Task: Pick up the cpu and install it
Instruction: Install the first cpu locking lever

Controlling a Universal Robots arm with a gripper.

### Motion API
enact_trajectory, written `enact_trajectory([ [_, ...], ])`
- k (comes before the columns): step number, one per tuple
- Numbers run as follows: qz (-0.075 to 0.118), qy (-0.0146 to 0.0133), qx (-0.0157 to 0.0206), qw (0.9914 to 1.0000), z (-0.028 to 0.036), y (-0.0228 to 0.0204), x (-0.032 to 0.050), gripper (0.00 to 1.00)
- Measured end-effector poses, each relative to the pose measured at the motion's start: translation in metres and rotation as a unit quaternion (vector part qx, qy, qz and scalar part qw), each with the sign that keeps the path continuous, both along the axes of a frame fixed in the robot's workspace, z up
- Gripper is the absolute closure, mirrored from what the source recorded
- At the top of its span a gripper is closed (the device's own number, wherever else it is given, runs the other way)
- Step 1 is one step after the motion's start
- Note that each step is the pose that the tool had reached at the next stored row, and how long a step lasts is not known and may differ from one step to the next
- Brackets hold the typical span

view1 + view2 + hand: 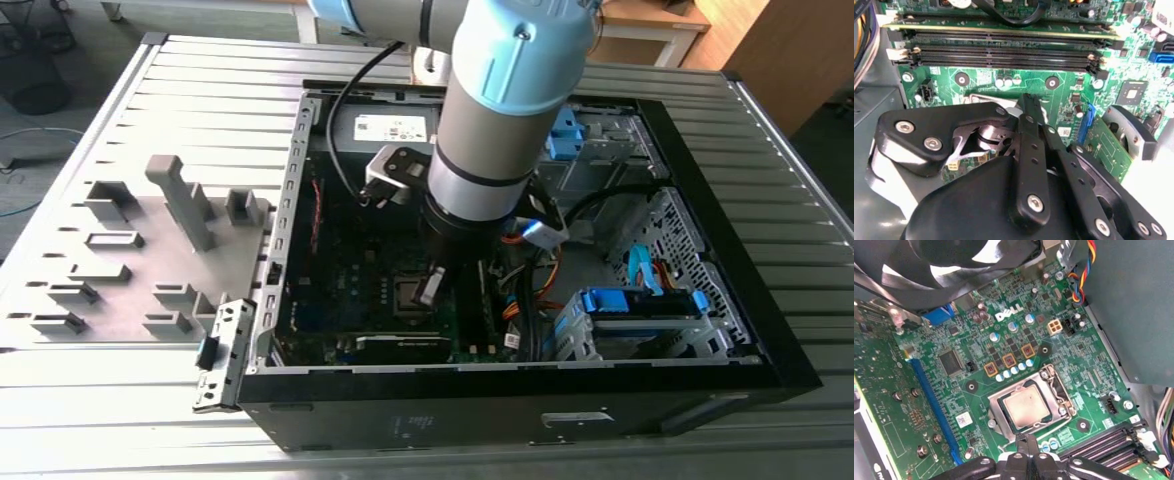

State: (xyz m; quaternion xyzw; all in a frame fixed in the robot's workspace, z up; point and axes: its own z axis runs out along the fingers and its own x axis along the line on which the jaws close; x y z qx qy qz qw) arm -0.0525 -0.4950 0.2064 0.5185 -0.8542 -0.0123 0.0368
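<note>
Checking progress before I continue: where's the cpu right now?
In the first wrist view the cpu lies in the motherboard socket, just beyond the gripper.

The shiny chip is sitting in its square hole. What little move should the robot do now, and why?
Probably lift the gripper straight up a little. The cpu already lies flat inside the socket frame, and the jaws look shut on nothing beside it.

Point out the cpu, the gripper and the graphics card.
cpu (1026,409): first wrist view, centre of its metal top.
gripper (1027,444): first wrist view, between its fingertips.
graphics card (889,405): first wrist view, its green board.
</note>
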Motion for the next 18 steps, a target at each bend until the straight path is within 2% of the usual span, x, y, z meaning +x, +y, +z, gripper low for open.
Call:
enact_trajectory([
  [4,0.0,0.0182,0.0018,0.99983,0.0,0.0,0.0013,0.89],
  [6,0.0,0.0235,0.0021,0.99972,0.0,0.0,0.0019,0.89],
  [12,0.0,0.0333,0.0021,0.99944,0.0,-0.0003,0.0088,0.89],
  [18,0.0,0.0335,0.0023,0.99943,-0.0005,-0.0003,0.0108,0.89],
])
